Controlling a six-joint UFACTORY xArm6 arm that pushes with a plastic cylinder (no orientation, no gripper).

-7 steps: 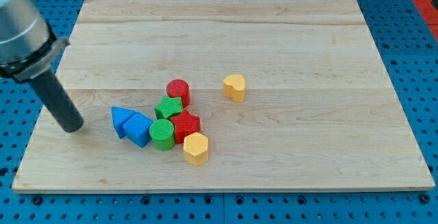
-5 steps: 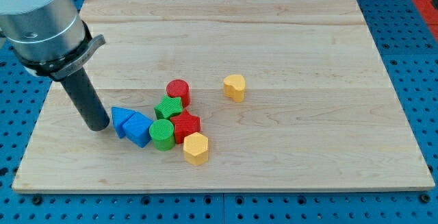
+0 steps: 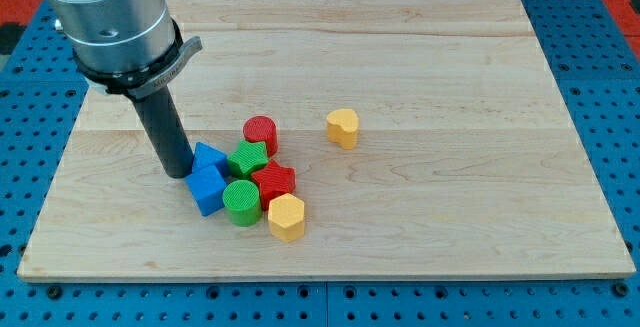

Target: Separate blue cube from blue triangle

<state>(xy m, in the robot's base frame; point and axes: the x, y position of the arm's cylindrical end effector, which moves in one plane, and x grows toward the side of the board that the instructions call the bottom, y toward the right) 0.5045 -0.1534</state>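
Observation:
My tip (image 3: pixel 178 172) rests on the board at the left edge of the cluster of blocks. It touches the blue triangle (image 3: pixel 209 156), which lies just to its right. The blue cube (image 3: pixel 207 189) sits directly below the triangle, against it, and just right of and below my tip. The rod rises up and to the left to the grey arm body (image 3: pixel 110 17).
Right of the blue blocks stand a green star (image 3: pixel 246 157), a red cylinder (image 3: pixel 260 132), a green cylinder (image 3: pixel 240 199), a red star (image 3: pixel 272 181) and a yellow hexagon (image 3: pixel 286 216), packed together. A yellow heart-like block (image 3: pixel 342 126) stands apart to the right.
My tip has moved right from the board's left side into the blue blocks. The blue triangle was pushed right and up against the green star; the blue cube shifted slightly.

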